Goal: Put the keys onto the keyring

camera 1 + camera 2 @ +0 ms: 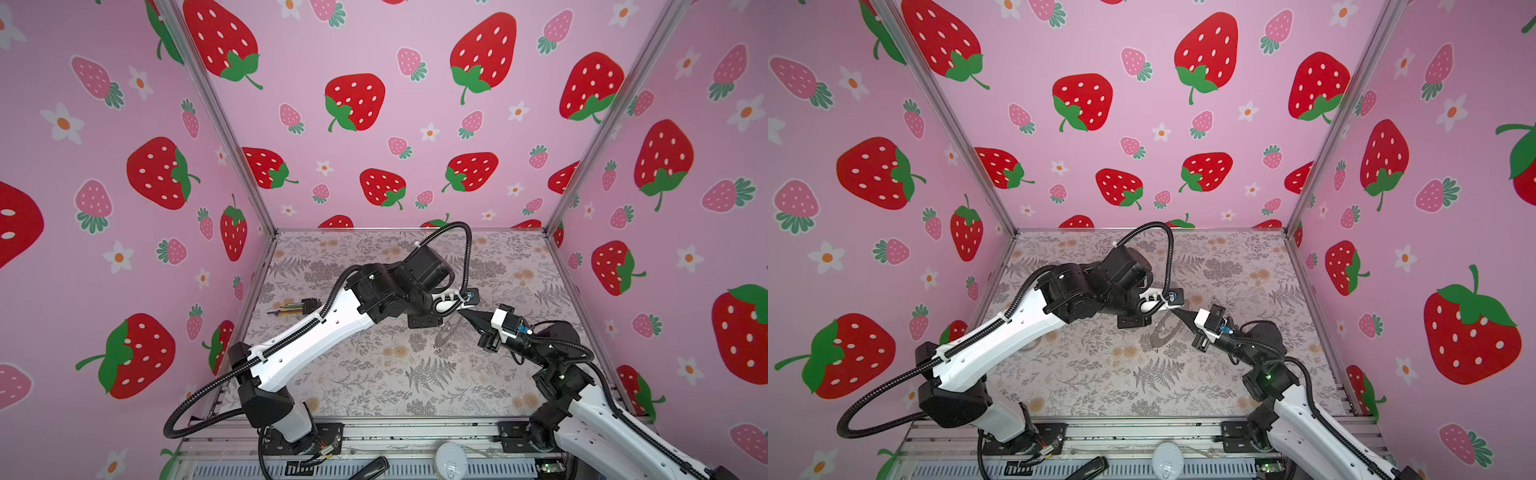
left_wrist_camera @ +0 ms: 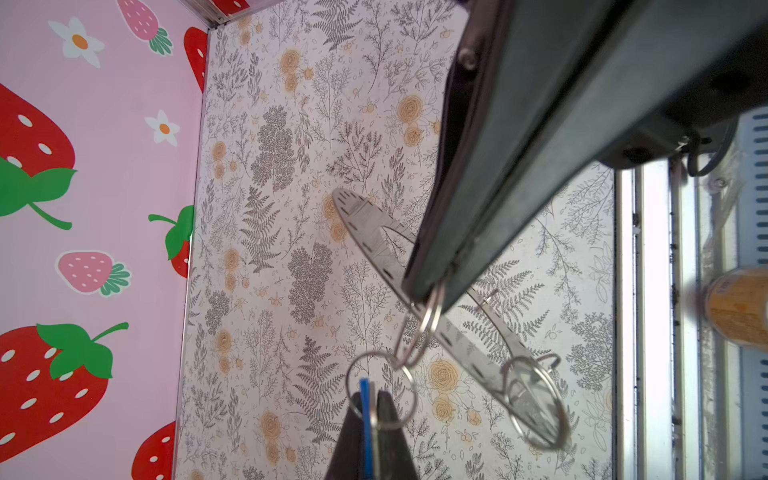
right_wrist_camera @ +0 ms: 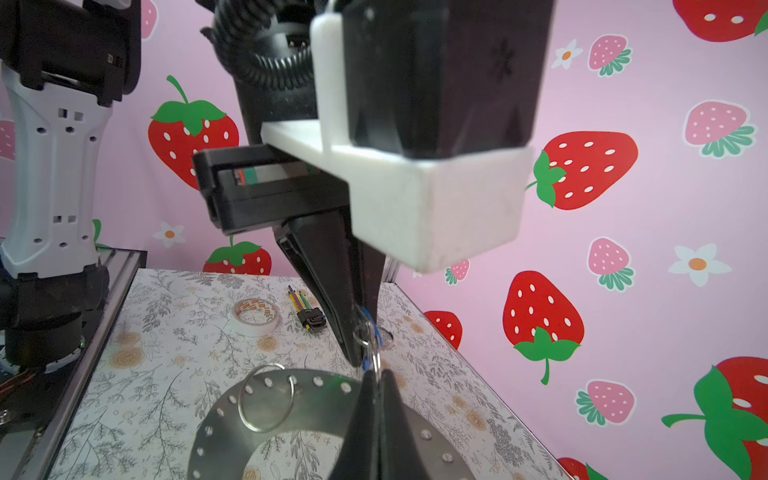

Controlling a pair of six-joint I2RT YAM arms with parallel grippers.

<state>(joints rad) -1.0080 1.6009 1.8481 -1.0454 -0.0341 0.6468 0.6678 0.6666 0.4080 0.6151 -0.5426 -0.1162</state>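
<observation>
Both grippers meet above the middle of the table. The left gripper is shut on the blue key, which shows edge-on between its fingers and carries a small wire ring. That ring touches a second small wire ring. The right gripper is shut on this second ring, which passes through a hole in the keyring's band. The keyring, a large flat grey ring, sits tilted just under both gripper tips in both top views. The key's blade is hidden.
Another loose wire ring hangs on the keyring's band. A tape roll and a dark bundle of yellow-green-tipped tools lie toward the left wall. The metal rail runs along the front.
</observation>
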